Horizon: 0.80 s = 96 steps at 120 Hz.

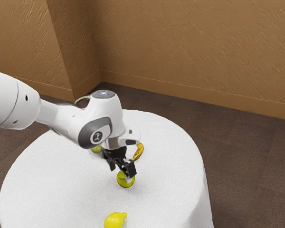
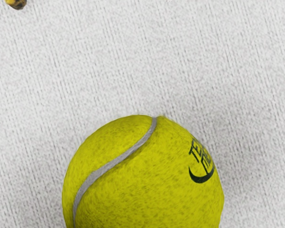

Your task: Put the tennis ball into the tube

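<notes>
In the exterior view my black gripper (image 1: 122,174) reaches down over the tennis ball (image 1: 122,182) with its fingers apart. One finger stands in front of the ball's upper part; the other is higher, toward the exterior view's left. The ball rests on the white tabletop. From the wrist view, the tennis ball (image 2: 142,180) looks large and close under my hand, with a grey seam and dark lettering. A yellow-green thing (image 1: 96,149) lies partly behind the hand; I cannot tell whether it is inside the tube.
A banana (image 1: 138,151) lies beyond the gripper, and its tip (image 2: 16,4) appears in the wrist view. Nearer the camera sits a yellow lemon (image 1: 115,220). The round table (image 1: 171,190) has a white cloth, with its curved edge toward the exterior view's right.
</notes>
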Available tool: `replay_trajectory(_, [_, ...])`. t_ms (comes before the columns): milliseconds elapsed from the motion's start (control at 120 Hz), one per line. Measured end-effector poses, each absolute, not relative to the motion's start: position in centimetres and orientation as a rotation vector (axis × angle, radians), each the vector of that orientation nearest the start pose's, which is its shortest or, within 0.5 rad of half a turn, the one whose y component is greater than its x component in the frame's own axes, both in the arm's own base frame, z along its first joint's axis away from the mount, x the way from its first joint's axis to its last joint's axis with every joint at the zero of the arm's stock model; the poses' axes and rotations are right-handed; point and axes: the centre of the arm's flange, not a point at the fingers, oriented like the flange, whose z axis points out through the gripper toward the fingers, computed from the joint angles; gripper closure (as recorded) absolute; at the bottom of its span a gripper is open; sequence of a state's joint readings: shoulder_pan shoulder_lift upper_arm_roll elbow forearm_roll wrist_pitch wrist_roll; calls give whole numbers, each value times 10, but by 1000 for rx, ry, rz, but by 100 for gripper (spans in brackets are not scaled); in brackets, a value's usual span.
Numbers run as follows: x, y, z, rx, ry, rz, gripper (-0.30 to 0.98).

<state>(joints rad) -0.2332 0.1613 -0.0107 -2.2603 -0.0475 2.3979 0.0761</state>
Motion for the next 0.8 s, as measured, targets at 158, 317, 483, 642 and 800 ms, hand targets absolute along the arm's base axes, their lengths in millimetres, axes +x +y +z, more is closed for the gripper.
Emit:
replay_trajectory(158, [530, -132, 269, -3148, 433, 60, 0])
replay_trajectory(317, [531, -133, 250, -3155, 414, 99, 0])
replay_trajectory(483, [534, -133, 246, -3161, 403, 102, 3])
replay_trajectory(642, [535, -133, 246, -3160, 399, 100, 30])
replay_trajectory(800, [536, -134, 266, -3159, 399, 56, 31])
